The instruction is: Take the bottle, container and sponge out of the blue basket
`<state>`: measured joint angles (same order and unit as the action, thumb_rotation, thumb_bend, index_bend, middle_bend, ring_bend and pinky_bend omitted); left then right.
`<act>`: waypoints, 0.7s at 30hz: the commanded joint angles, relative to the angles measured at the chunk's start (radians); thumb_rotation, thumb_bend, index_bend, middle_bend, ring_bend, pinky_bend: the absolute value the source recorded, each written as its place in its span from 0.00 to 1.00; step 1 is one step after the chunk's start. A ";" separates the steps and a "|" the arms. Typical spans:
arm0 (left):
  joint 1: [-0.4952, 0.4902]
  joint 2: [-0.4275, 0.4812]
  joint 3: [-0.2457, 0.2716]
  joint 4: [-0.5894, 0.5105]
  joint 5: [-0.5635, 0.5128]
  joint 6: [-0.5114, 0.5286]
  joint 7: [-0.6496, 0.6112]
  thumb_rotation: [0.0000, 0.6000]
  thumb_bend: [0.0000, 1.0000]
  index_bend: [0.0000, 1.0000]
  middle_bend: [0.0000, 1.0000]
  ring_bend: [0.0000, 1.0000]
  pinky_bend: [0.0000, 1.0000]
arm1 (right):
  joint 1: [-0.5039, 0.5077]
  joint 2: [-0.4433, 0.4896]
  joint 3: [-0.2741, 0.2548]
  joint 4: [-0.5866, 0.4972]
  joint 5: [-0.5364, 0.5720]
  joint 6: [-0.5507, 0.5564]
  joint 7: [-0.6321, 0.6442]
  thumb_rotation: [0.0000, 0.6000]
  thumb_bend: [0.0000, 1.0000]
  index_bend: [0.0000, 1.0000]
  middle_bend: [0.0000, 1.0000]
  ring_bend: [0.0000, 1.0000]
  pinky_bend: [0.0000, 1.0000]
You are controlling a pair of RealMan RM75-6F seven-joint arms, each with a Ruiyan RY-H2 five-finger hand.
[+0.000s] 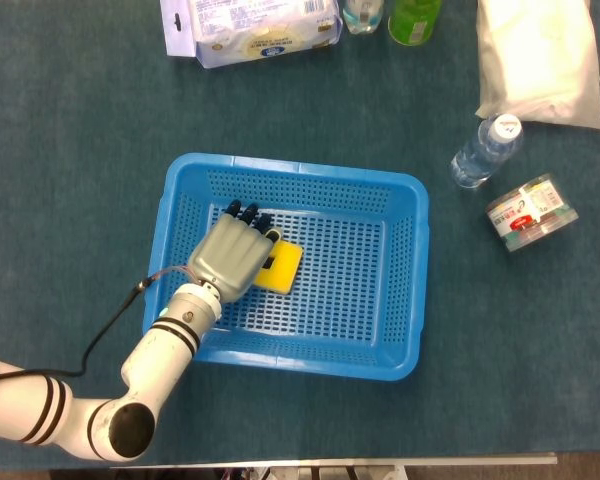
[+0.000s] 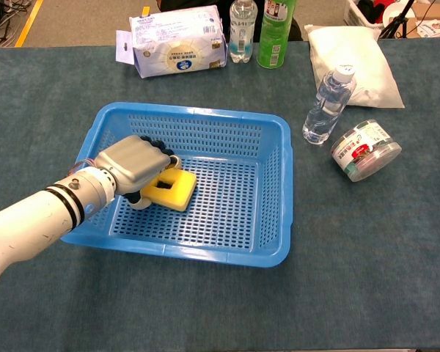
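Note:
The yellow sponge [image 1: 280, 265] [image 2: 171, 190] lies inside the blue basket [image 1: 411, 290] [image 2: 280, 192], left of its middle. My left hand [image 1: 230, 258] [image 2: 134, 166] reaches in from the lower left. Its fingers curl over the sponge's far edge and its thumb sits at the near side, gripping it. The sponge looks slightly tilted. The clear water bottle [image 1: 485, 150] [image 2: 325, 105] and the round clear container [image 1: 530, 212] [image 2: 365, 150] rest on the table to the right of the basket. My right hand shows in neither view.
A tissue pack [image 1: 250, 25] [image 2: 177, 40], a clear bottle [image 2: 242, 29] and a green bottle [image 2: 275, 29] stand along the back edge. A white bag [image 1: 540, 60] [image 2: 352, 62] lies at the back right, behind the water bottle.

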<state>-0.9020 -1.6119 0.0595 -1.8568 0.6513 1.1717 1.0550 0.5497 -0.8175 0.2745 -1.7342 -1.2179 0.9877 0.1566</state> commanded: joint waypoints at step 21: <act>0.044 0.056 0.020 -0.069 0.134 0.036 -0.085 1.00 0.27 0.41 0.36 0.33 0.41 | -0.008 0.006 0.001 -0.017 -0.002 0.009 0.001 1.00 0.17 0.16 0.27 0.18 0.38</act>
<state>-0.8656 -1.5714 0.0775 -1.9045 0.7667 1.1928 0.9778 0.5424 -0.8116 0.2753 -1.7509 -1.2198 0.9966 0.1573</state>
